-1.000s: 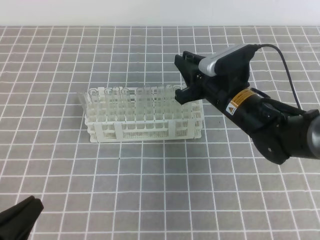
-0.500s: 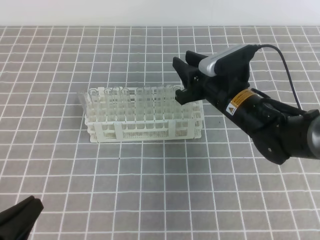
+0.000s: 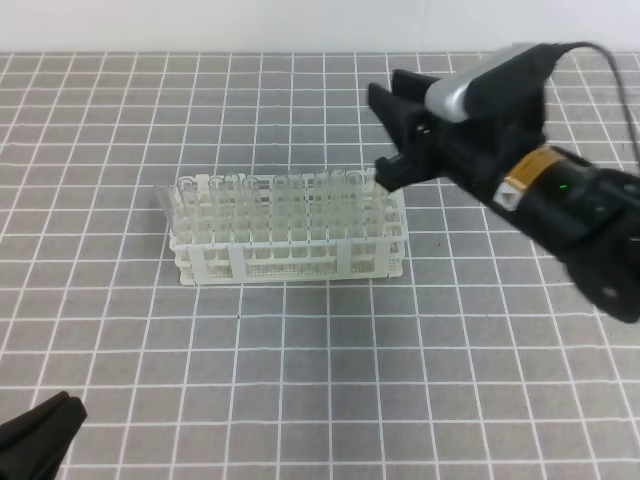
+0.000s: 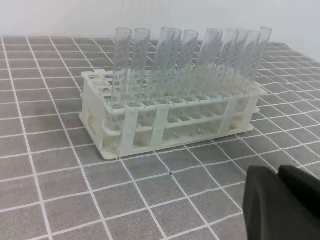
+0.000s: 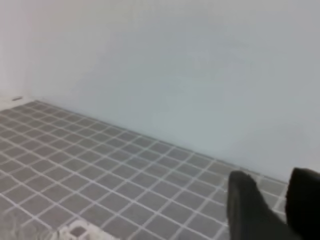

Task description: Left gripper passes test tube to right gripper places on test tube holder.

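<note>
**Right gripper above the rack's far right corner, jaws parted and empty**

The right gripper hangs over the right end of the white test tube holder, its two black jaws apart with nothing between them. Just below and to its left, a row of clear tubes stands upright along the holder's front; which one is the test tube of the task I cannot tell. The left gripper sits well away at the near left corner, jaws closed and holding nothing.
</note>
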